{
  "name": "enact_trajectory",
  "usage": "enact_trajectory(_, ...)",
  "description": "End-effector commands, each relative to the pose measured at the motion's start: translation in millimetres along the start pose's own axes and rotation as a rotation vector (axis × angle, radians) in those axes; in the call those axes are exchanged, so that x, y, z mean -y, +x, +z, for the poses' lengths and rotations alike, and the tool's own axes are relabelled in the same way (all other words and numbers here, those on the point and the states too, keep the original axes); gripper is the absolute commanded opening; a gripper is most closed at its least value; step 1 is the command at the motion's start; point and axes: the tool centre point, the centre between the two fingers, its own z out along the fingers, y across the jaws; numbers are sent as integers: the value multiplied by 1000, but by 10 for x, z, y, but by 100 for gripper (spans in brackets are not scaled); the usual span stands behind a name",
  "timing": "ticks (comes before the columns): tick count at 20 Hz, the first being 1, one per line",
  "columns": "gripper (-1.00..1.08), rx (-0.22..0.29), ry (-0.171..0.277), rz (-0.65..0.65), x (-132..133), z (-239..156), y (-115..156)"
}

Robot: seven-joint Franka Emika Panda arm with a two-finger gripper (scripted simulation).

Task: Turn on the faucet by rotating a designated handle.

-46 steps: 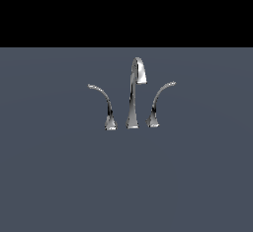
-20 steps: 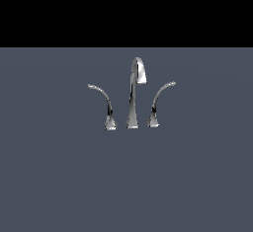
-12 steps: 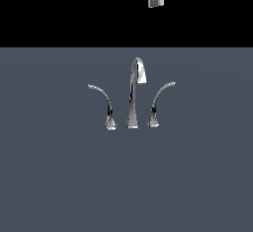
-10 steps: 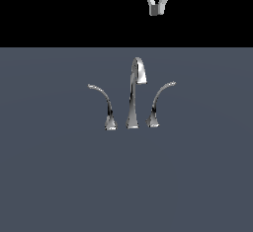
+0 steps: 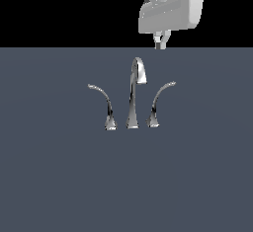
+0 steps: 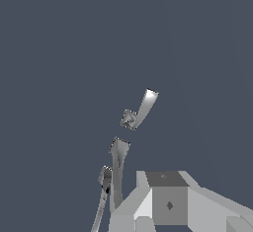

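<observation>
My gripper [image 5: 160, 42] hung high at the top of the exterior view, well above the faucet [image 5: 133, 100] and touching nothing. Only the finger tips poked out below the bulky white hand body, close together at approx the line where the black backdrop met the grey surface [image 5: 59, 176]; whether they were pressed together or a bit apart I couldn't tell, since the tips overlapped from that angle. Nothing sat between them. In the wrist view the gripper's pale blocky housing [image 6: 168, 204] filled the lower corner, and the fingers themselves weren't clear there either. Below the gripper, slightly toward the exterior view's left, stood the tall spout [image 5: 134, 95], tapered w/ a hooked tip, upright on the grey surface. The handle [image 5: 159, 102] stood just beside the spout on the exterior view's right, a slim chrome lever on a flared base, arcing up and out to that side, its tip roughly under the gripper but well apart from it. The mirror lever [image 5: 103, 105] stood on the spout's other side, arcing toward the exterior view's left. In the wrist view one lever [image 6: 140, 110] showed apart from the rest, the spout [image 6: 117, 169] nearer the housing, and another lever [image 6: 103, 191] partly cut off at the frame edge; which lever was which there, I couldn't say.
</observation>
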Motion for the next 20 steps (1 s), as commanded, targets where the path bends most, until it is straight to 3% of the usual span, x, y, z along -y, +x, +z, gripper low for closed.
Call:
enact_trajectory(1, -100, -2, 3, 74, 85, 215, 140)
enact_trajectory(11, -100, -3, 13, 298, 274, 930, 528)
enact_trajectory(20, -100, -2, 17, 372, 315, 1185, 642)
